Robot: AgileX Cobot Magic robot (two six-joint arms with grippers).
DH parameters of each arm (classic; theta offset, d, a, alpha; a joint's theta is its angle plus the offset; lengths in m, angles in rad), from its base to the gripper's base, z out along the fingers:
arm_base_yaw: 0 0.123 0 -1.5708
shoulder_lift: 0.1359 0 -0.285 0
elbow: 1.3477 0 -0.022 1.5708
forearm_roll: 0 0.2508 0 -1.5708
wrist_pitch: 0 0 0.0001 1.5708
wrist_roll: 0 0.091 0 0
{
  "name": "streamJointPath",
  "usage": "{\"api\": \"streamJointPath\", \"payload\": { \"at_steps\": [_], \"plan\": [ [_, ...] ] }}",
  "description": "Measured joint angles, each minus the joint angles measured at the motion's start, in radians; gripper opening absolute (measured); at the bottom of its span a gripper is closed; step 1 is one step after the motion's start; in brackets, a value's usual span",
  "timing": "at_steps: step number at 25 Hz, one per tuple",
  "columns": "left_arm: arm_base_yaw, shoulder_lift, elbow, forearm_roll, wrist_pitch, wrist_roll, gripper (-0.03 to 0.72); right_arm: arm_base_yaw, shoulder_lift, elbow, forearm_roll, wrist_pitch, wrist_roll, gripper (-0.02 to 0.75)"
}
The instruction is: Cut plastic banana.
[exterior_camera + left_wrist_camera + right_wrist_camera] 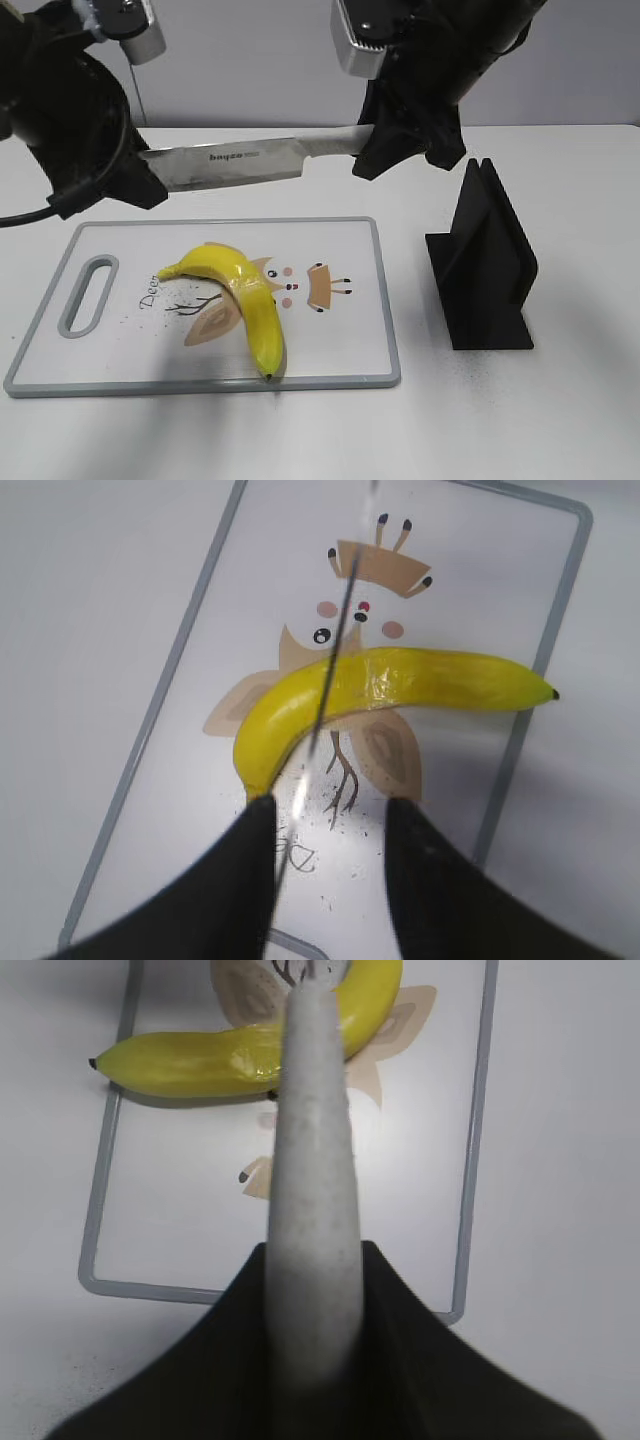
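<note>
The plastic banana [240,300] lies whole on the white cutting board [340,340], stem to the left and dark tip near the front edge. My right gripper [375,150] is shut on the pale handle of a knife [240,160] and holds it level above the board's far edge, blade pointing left. My left gripper [140,185] is at the blade's tip. In the left wrist view its jaws [325,815] stand apart with the thin blade [335,650] between them, above the banana [400,680]. The right wrist view shows the handle [310,1160] in the jaws [312,1255] over the banana [200,1060].
A black knife stand [485,265] stands on the white table right of the board. The board has a grey rim [385,300] and a handle slot [90,295] at its left end.
</note>
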Motion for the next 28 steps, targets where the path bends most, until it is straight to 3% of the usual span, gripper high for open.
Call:
{"api": "streamJointPath", "payload": {
  "at_steps": [3,5,8,12,15,18,23,28],
  "plan": [
    [0.0,0.0,-0.001,-0.009,-0.008,-0.002,0.557,0.0,0.0,0.0,-0.001,-0.018,0.011,0.162],
    [0.0,-0.002,-0.005,-0.01,-0.023,-0.003,0.615,0.0,0.0,0.0,-0.01,-0.025,0.016,0.162],
    [0.006,-0.009,-0.03,0.015,-0.049,-0.065,0.622,0.0,0.0,0.0,-0.043,-0.024,0.033,0.162],
    [0.046,-0.012,-0.092,0.145,-0.06,-0.35,0.622,0.0,0.0,0.0,-0.084,-0.017,0.177,0.162],
    [0.096,-0.012,-0.127,0.274,-0.011,-0.595,0.619,0.0,-0.006,0.0,-0.097,-0.017,0.42,0.162],
    [0.175,-0.012,-0.141,0.326,0.075,-0.774,0.613,0.0,-0.013,-0.023,-0.134,-0.009,0.716,0.162],
    [0.315,-0.012,-0.142,0.34,0.277,-0.896,0.599,0.0,-0.023,-0.077,-0.224,0.05,1.004,0.162],
    [0.405,-0.076,-0.064,0.343,0.297,-0.945,0.587,0.0,-0.071,-0.059,-0.231,0.122,1.167,0.162]
  ]
}}
